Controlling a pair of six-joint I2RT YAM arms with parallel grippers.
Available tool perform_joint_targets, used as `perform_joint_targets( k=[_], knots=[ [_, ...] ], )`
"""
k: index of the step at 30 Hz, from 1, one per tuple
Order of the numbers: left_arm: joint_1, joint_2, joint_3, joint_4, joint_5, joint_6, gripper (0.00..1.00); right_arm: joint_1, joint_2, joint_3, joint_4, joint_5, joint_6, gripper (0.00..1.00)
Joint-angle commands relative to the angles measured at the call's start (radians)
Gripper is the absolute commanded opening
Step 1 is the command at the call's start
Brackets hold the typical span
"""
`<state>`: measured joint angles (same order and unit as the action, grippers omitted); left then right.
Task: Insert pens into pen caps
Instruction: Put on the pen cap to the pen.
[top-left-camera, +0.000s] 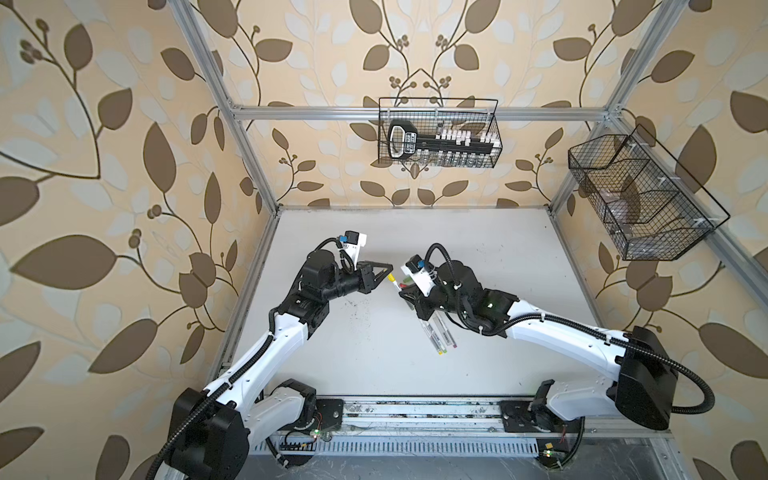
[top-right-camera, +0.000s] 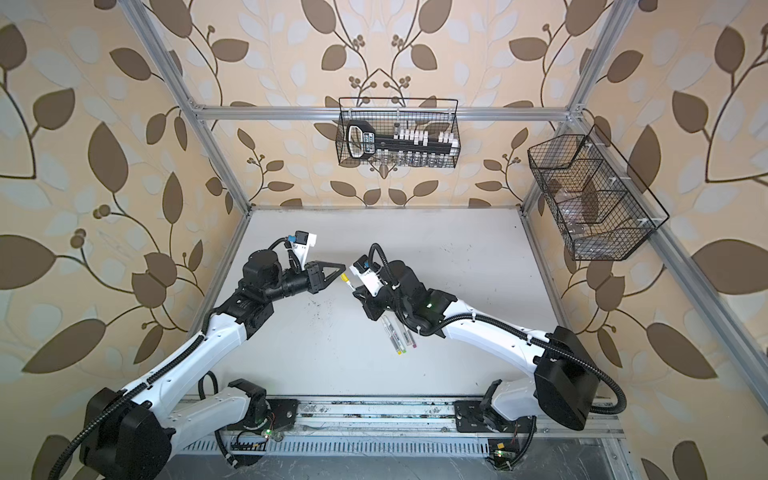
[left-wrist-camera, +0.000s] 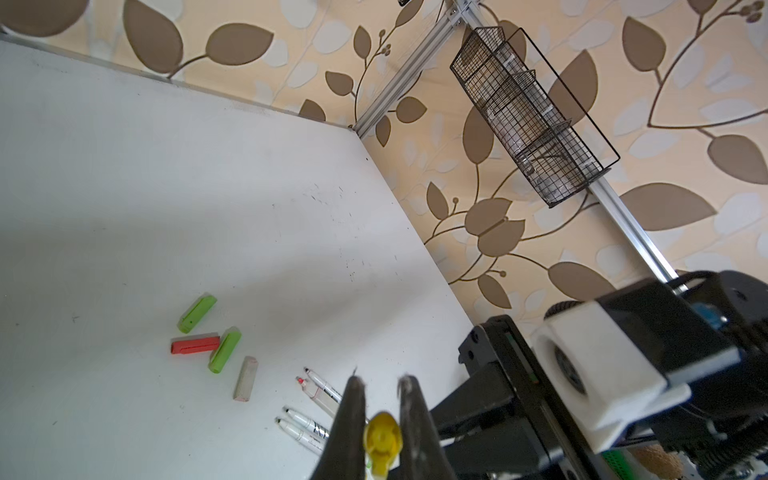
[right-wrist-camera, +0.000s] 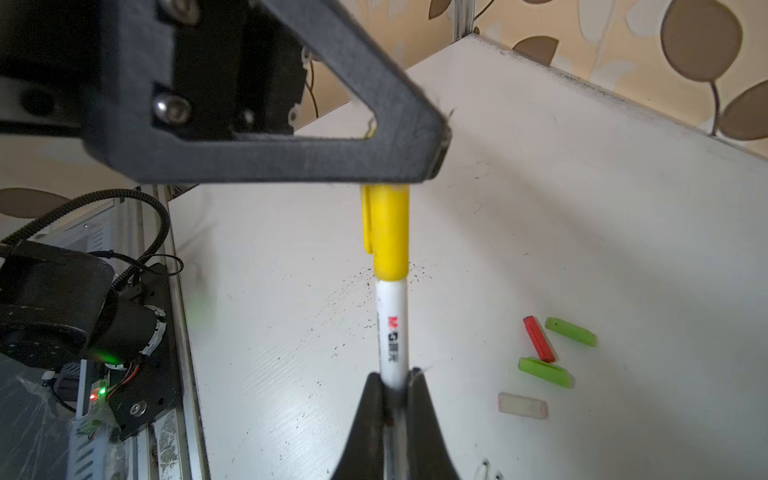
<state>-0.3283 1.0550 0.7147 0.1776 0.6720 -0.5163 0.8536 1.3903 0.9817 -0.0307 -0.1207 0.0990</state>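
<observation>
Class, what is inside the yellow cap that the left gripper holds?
The white pen, held by the right gripper, enters the yellow cap; its tip is hidden inside. The left gripper covers the cap's far end.

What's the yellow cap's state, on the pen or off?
On: the yellow cap sleeves the tip of the pen held in the right claw; the left claw pinches its end. Fully seated: cannot tell.
</observation>
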Motion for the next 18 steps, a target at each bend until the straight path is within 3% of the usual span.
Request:
perform_joint_targets(
  k=[1, 11, 18],
  knots=[
    [-0.048, 0.012, -0.003, -0.112, 0.11, 0.028, 0.0, -0.018, -0.005, 0.112, 0.179, 0.022, -0.032, 0.0],
    [-0.051, -0.003, 0.001, -0.103, 0.103, 0.025, 0.0, 0.01, 0.031, 0.146, 0.021, -0.021, -0.077, 0.0],
    [-0.05, -0.023, -0.001, -0.109, 0.087, 0.025, 0.17, 0.02, 0.023, 0.112, -0.046, -0.024, -0.059, 0.0]
  ],
)
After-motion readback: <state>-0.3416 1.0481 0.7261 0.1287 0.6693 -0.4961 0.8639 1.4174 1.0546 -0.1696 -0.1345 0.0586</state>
